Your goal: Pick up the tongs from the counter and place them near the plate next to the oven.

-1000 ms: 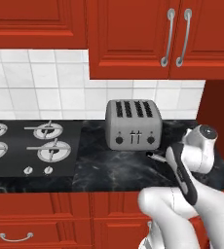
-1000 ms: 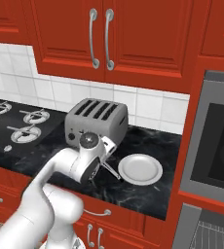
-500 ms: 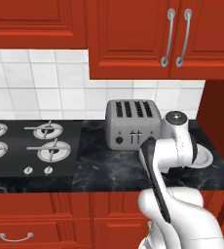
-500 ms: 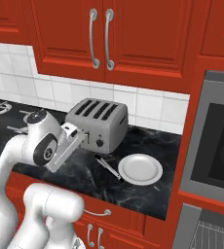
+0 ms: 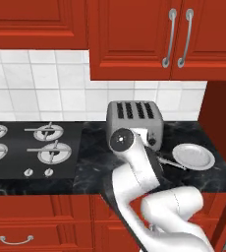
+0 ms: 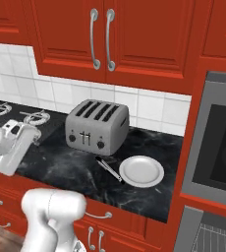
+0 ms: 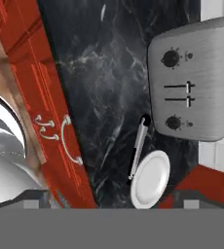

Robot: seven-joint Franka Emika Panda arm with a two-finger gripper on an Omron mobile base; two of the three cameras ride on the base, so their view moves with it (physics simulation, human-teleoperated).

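The dark grey tongs [image 6: 108, 169] lie flat on the black marble counter [image 6: 61, 167], between the toaster's front and the left rim of the white plate [image 6: 141, 171]. The oven [image 6: 218, 142] stands just right of the plate. From the left base view the tongs [image 5: 170, 161] show past my arm, touching the plate's [image 5: 194, 156] near edge. In the hand view the tongs [image 7: 137, 154] and plate [image 7: 150, 179] lie far below. My gripper [image 7: 113, 200] is open, its tips wide apart, holding nothing, high and well left of the tongs.
A silver four-slot toaster [image 6: 98, 125] stands behind the tongs. The gas hob [image 5: 31, 147] takes the counter's left part. Red wall cabinets hang overhead and red drawers [image 7: 70, 141] run below the counter edge. My white arm [image 6: 12, 147] hangs over the hob's front right.
My arm has swung left and up, away from the tongs, over toward the hob side. The tongs and plate stay where they were.
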